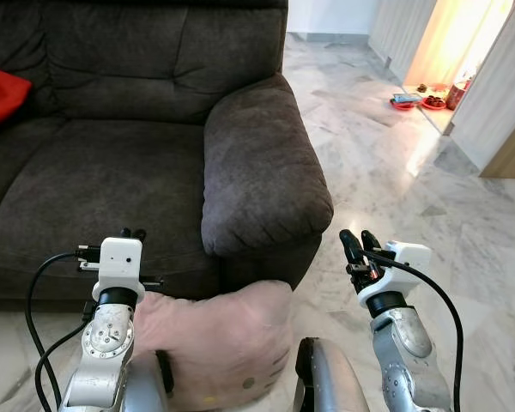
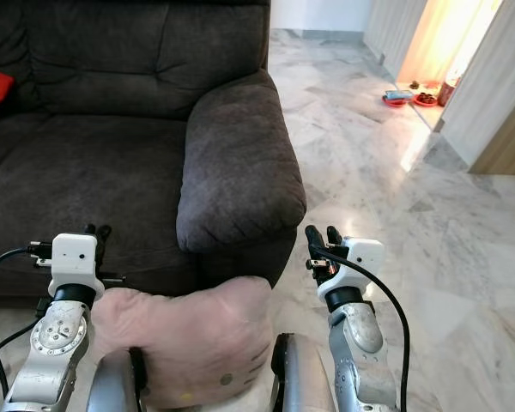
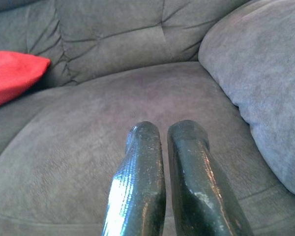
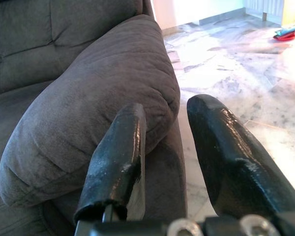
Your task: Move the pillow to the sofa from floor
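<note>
Low against the sofa's front, at the foot of the armrest [image 1: 262,167], the pale pink pillow [image 1: 219,339] sits on the marble floor [image 1: 395,172], leaning on the sofa [image 1: 112,172] base. Nothing grips it. Left gripper [image 1: 133,233] is raised over the front edge of the seat cushion [image 1: 94,193], above and left of the pillow. Right gripper [image 1: 359,243] hovers right of the armrest over bare floor, fingers pointing forward with a gap between them. Red cushion [image 1: 0,94] lies at the sofa's far left. Red items [image 1: 416,101] sit on the floor by a bright doorway, well apart from the sofa.

Right eye view: same layout; pillow between the two arms, both grippers clear of it.

Left wrist view: the fingers [image 3: 137,191] are nearly together, only a thin slit between them, nothing held. Seat cushion lies ahead, red cushion in the back corner, armrest to one side.

Right wrist view: the fingers [image 4: 118,157] stand moderately apart, empty. Armrest's rounded front is ahead, marble floor beside it.
</note>
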Tool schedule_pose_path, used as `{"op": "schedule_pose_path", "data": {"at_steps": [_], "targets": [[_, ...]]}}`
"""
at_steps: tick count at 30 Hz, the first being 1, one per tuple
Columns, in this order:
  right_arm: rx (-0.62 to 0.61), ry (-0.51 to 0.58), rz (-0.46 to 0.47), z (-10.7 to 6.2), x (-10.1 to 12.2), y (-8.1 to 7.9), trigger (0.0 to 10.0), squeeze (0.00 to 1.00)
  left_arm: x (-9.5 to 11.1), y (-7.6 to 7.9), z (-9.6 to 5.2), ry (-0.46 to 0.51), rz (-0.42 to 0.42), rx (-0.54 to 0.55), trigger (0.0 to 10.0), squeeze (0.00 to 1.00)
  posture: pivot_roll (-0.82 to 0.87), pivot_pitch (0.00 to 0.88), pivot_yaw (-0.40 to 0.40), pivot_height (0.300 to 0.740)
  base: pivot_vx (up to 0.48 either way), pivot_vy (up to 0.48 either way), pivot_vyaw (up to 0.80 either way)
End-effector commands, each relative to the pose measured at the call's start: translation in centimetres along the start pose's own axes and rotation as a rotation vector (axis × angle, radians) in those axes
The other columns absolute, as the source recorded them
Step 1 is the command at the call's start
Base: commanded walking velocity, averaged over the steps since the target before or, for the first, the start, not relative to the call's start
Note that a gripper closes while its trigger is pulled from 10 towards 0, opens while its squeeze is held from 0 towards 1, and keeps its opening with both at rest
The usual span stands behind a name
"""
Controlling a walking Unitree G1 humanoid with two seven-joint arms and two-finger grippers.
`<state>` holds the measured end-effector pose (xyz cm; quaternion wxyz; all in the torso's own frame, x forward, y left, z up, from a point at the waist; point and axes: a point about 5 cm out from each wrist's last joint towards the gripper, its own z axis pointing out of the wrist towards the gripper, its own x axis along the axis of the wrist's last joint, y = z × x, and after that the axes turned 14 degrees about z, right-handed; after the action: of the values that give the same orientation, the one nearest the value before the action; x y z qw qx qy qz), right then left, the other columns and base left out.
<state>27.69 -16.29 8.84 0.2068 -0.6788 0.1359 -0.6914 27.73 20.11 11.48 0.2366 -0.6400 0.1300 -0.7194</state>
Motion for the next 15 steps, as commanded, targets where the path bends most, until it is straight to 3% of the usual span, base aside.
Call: {"op": "schedule_pose_path", "data": {"at_steps": [1, 15], "targets": [[-0.021, 0.014, -0.011, -0.11, 0.07, 0.37, 10.0, 0.00, 0.09, 0.03, 0.33, 0.014, 0.030, 0.000, 10.0, 0.00, 0.03, 0.000, -0.047, 0.513, 0.000, 0.000, 0.00], [-0.015, 0.033, -0.002, 0.78, 0.10, 0.07, 10.0, 0.00, -0.20, -0.24, 0.32, 0.004, 0.036, 0.018, 10.0, 0.00, 0.05, 0.000, -0.058, 0.513, 0.000, 0.323, 0.00]]}}
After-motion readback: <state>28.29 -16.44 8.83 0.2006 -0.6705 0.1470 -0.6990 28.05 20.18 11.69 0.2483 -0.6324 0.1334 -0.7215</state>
